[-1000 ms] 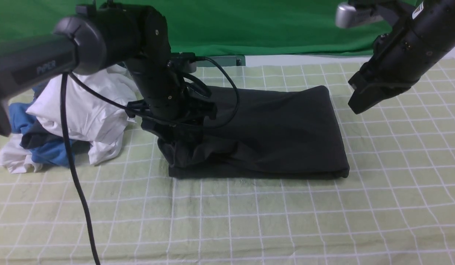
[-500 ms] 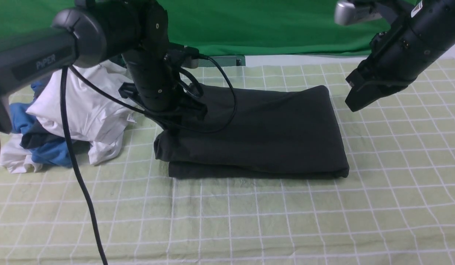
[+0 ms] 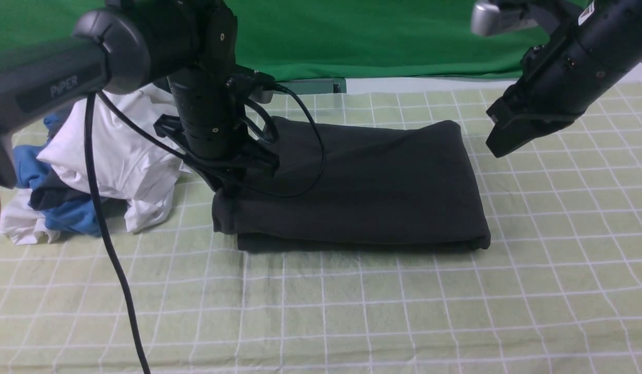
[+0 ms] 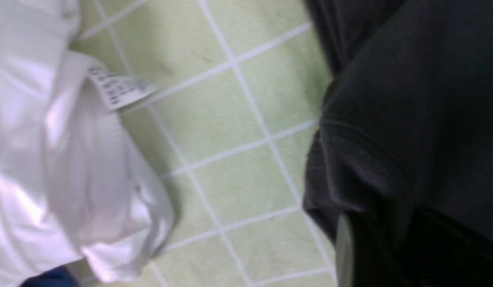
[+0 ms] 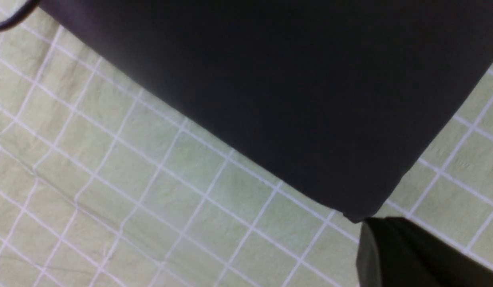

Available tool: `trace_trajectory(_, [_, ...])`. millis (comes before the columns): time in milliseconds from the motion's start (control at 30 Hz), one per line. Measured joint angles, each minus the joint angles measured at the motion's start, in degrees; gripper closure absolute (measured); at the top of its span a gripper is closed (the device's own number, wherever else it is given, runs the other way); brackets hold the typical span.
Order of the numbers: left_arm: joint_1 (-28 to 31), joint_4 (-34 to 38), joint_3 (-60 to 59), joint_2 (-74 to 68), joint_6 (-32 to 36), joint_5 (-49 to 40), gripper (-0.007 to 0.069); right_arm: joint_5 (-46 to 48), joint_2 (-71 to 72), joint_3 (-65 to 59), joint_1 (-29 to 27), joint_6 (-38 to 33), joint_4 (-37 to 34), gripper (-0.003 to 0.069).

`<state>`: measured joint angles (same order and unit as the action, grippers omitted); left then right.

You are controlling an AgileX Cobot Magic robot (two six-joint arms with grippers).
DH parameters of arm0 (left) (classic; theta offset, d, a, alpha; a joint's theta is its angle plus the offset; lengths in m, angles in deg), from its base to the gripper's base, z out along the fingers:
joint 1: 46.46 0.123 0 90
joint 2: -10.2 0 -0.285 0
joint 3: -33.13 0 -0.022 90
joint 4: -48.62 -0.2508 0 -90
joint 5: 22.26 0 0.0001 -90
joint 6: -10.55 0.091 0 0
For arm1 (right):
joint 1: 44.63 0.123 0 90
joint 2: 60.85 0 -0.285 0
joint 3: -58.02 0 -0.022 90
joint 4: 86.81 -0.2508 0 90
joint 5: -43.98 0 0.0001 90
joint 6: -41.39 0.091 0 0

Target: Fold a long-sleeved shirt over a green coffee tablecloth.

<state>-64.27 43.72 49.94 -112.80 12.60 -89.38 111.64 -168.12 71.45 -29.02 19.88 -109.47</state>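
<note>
The long-sleeved shirt (image 3: 373, 187) lies folded into a black rectangle on the green coffee tablecloth (image 3: 352, 311), near the middle. My left gripper (image 3: 232, 184) points down at the shirt's left end, touching the top layer. In the left wrist view the black fabric (image 4: 410, 99) bunches and runs in beside one finger (image 4: 344, 247); the jaws are lost in the dark cloth. My right gripper (image 3: 500, 145) hangs shut and empty in the air off the shirt's far right corner. Its fingers (image 5: 390, 255) show just past a corner of the shirt (image 5: 270, 79).
A pile of white, blue and dark garments (image 3: 92, 161) lies left of the shirt, its white garment (image 4: 51, 159) close to my left gripper. A black cable (image 3: 108, 249) hangs from the left arm. A bright green sheet (image 3: 352, 36) covers the back.
My left gripper has moved left and back along the shirt's left end. The bunched top layer there has been drawn left and now lies smooth. The right gripper has barely shifted.
</note>
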Motion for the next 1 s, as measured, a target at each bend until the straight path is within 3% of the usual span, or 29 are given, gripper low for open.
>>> trace_trajectory(167, [0.0, -2.69, 0.4, 0.19, -1.34, -0.75, 0.025, -0.07, -0.06, 0.0, 0.0, 0.0, 0.0, 0.0651])
trace_trajectory(267, [0.0, -3.26, 2.5, 0.92, -2.05, -1.15, 0.0202, -0.07, -0.06, 0.0, 0.0, 0.0, -0.02, 0.065])
trace_trajectory(400, [0.0, -3.61, 6.0, 2.39, -2.94, -1.84, 0.0194, -0.07, -0.06, 0.0, 0.0, 0.0, 0.03, 0.0648])
trace_trajectory(667, [0.01, -1.46, 8.5, 5.18, -3.66, -2.55, 0.0288, -0.02, -0.06, 0.0, 0.0, 0.0, 4.82, 0.064])
trace_trajectory(933, [-0.2, 11.07, 8.56, 2.66, -0.09, -2.55, 0.0562, -1.1, -1.81, 0.0, 0.0, 0.46, 5.51, 0.0624])
trace_trajectory(1000, [-0.54, 11.93, 8.56, 0.57, 0.1, -2.3, 0.0601, -1.15, -3.08, 0.0, 0.0, 1.29, 5.86, 0.0623])
